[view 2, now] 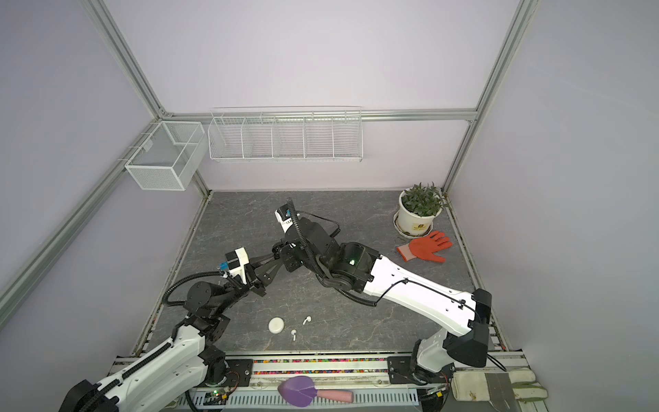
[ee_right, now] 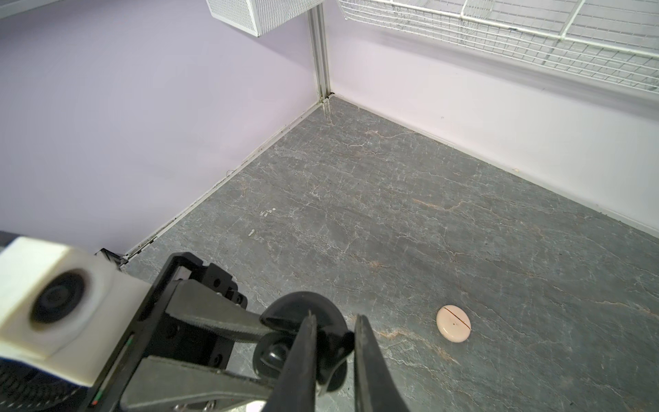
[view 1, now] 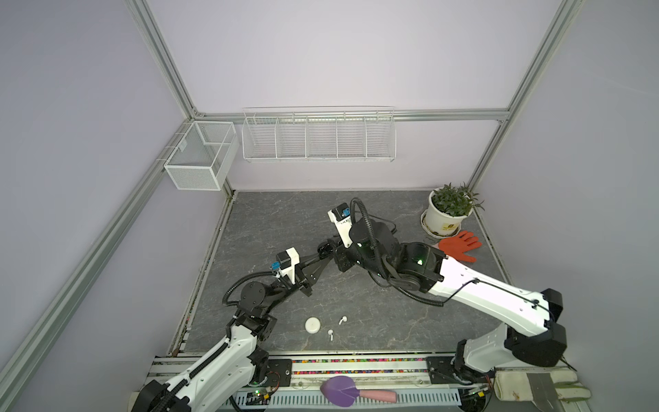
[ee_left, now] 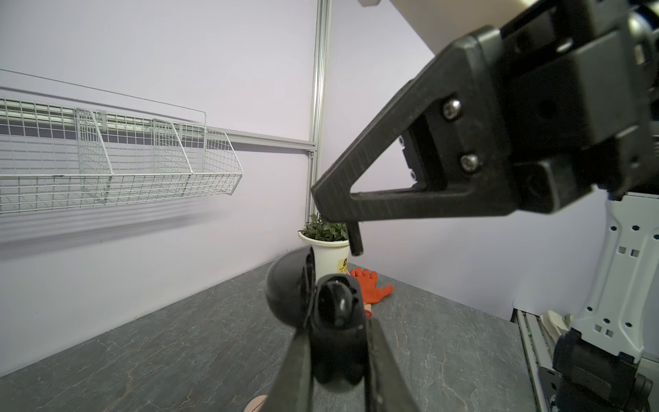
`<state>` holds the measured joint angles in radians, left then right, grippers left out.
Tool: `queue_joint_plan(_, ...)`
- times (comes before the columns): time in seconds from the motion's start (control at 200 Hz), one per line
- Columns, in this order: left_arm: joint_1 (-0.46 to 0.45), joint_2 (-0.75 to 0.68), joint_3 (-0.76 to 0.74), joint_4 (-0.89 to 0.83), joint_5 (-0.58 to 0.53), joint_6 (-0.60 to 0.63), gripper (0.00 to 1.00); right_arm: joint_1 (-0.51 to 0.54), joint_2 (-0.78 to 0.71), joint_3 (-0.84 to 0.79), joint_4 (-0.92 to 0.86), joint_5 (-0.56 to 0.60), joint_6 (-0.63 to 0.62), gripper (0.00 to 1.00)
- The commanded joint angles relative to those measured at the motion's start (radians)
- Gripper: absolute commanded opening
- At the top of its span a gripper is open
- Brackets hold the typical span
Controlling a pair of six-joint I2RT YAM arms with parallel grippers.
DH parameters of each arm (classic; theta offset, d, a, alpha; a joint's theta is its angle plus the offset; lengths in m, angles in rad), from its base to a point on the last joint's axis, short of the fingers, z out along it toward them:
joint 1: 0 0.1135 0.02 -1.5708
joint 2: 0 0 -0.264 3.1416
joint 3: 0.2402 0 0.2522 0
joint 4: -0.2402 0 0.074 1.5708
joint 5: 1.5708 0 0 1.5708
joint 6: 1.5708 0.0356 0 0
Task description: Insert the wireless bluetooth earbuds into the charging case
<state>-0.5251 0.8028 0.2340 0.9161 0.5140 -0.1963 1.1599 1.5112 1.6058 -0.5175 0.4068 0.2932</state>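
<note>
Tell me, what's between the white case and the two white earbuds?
Nothing. In both top views, only bare table separates the white case from the earbuds.

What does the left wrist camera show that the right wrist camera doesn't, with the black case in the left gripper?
Left wrist only: the stem of the small black earbud poking below the right gripper; the green potted plant; the orange work glove. Right wrist only: the closed pale pink oval case seen whole on the grey marbled tabletop, and the white mesh basket up on the wall. Shared: the open black charging case clamped in the left gripper, the white wire rack, the tabletop.
</note>
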Motion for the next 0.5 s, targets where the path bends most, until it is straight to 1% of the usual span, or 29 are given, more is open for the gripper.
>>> queue_joint_plan(0.0,-0.005,-0.020,-0.001,0.023,0.001,0.021,0.00,0.009,0.009,0.020,0.030,0.015,0.024,0.13)
queue_joint_plan(0.495,-0.004,-0.036,-0.010,0.020,-0.009,0.024,0.00,0.031,0.027,0.025,0.046,0.023,0.031,0.13)
